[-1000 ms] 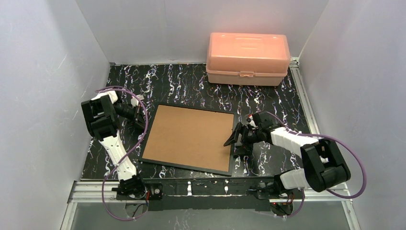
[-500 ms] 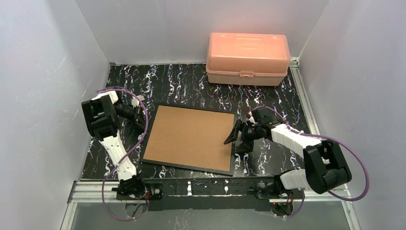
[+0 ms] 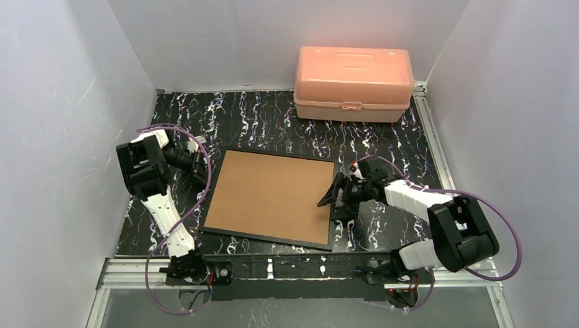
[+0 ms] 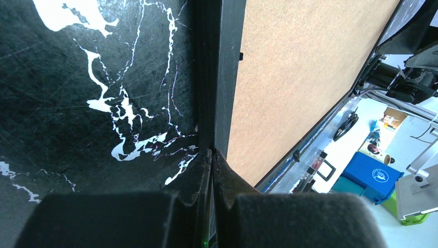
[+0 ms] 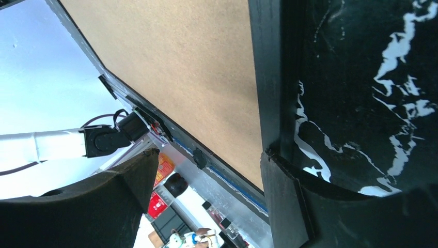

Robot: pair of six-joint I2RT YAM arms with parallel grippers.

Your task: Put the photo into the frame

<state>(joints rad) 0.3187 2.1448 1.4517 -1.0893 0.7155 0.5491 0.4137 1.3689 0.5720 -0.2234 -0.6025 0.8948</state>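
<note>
Black white-veined tabletop inside grey walls, logged from above. Found the frame lying flat at mid-table, brown fibreboard back up, thin black moulding all round, glass side hidden underneath. Could not find the photo in any view; position not determinable. Noted a pink lidded box beyond the frame's far right corner, against the back wall, well apart from the frame. Read the left gripper just off the frame's left edge near the far corner, partly masked from above by its own wrist and purple cable. In the left wrist view saw its fingertips pressed together, gripping nothing, pointing at the outer side of the moulding; contact too close to call. Read the right gripper astride the frame's right edge, jaws spread wide, holding nothing. In the right wrist view saw one finger raised over the board and the other finger low at the moulding's outer side, both cropped at the picture's bottom edge. Marked bare tabletop on all four sides of the frame, widest beyond the right edge, narrowest along the near edge by the arm bases. Compared with a second ago: right gripper nudged slightly inward over the board; frame, box and left arm unmoved.
</note>
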